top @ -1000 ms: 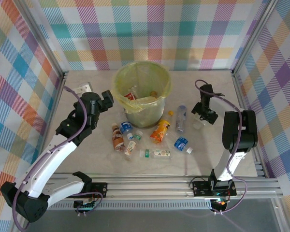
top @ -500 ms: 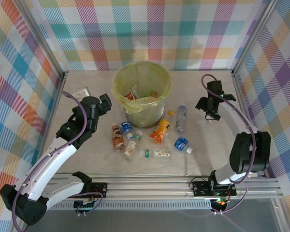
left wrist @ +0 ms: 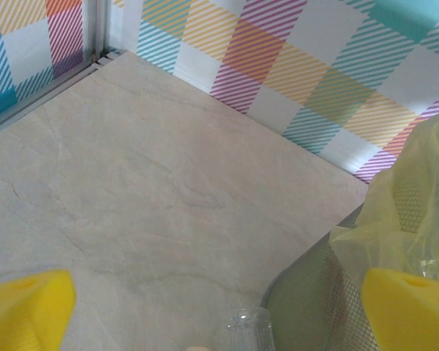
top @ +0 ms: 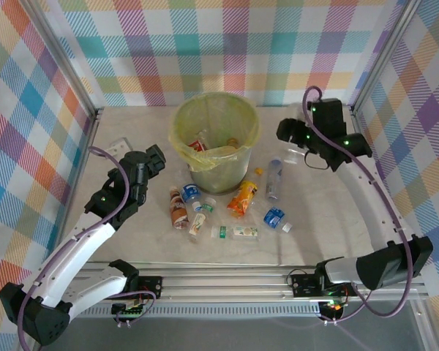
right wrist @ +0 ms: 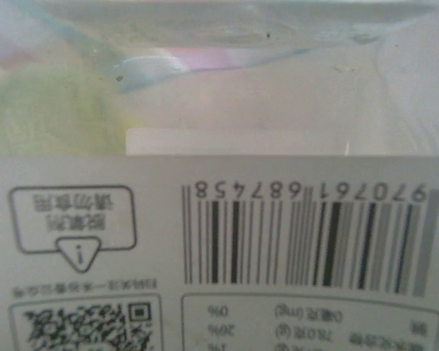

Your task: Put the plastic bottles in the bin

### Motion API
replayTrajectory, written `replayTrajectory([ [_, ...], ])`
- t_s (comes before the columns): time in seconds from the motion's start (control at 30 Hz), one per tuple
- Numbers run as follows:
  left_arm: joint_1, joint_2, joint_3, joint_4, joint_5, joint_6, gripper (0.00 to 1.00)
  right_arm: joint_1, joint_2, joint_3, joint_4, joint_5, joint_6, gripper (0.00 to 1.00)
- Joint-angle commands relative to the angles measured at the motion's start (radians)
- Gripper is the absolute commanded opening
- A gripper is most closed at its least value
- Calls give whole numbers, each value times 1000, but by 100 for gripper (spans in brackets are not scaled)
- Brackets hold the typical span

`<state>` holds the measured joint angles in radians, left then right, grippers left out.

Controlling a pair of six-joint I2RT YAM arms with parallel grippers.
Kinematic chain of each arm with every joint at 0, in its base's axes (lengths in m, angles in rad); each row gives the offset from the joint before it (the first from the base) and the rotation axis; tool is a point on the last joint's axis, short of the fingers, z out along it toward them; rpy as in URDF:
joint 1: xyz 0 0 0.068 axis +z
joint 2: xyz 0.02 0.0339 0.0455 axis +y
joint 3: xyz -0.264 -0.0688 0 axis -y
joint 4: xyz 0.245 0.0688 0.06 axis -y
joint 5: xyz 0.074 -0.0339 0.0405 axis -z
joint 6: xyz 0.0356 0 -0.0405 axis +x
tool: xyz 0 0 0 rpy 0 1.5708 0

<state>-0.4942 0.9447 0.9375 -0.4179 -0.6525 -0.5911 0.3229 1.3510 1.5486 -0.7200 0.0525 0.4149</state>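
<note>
The bin (top: 215, 139), lined with a yellow-green bag, stands at the back middle with some bottles inside. My right gripper (top: 288, 136) hangs raised just right of the bin's rim, shut on a clear bottle (top: 294, 153). That bottle's white barcode label (right wrist: 219, 241) is pressed close to the right wrist camera. Several bottles lie in front of the bin: a brown one (top: 178, 208), an orange one (top: 244, 197), a clear blue-labelled one (top: 274, 179) and a crushed blue one (top: 274, 217). My left gripper (top: 154, 158) is open left of the bin, its yellow pads (left wrist: 25, 311) wide apart above a clear bottle end (left wrist: 243, 330).
A white flat plate (top: 121, 145) lies at the left back by the wall. A small orange cap (top: 258, 171) and a white cap (top: 286, 227) lie among the bottles. The bin's mesh wall (left wrist: 314, 296) is close on the left gripper's right. Metal frame rails edge the table.
My right arm has lifted off the table at the right and swung up and left toward the bin with the clear bottle. My left gripper has barely moved.
</note>
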Motion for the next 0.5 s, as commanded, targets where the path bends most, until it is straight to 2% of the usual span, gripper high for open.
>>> replayTrajectory([
  [0.0, 10, -11, -22, 10, -5, -20, 100, 59, 49, 115, 11, -53, -70, 65],
  [0.47, 10, -11, -32, 36, 52, -18, 100, 233, 423, 560, -2, -106, -242, 67],
])
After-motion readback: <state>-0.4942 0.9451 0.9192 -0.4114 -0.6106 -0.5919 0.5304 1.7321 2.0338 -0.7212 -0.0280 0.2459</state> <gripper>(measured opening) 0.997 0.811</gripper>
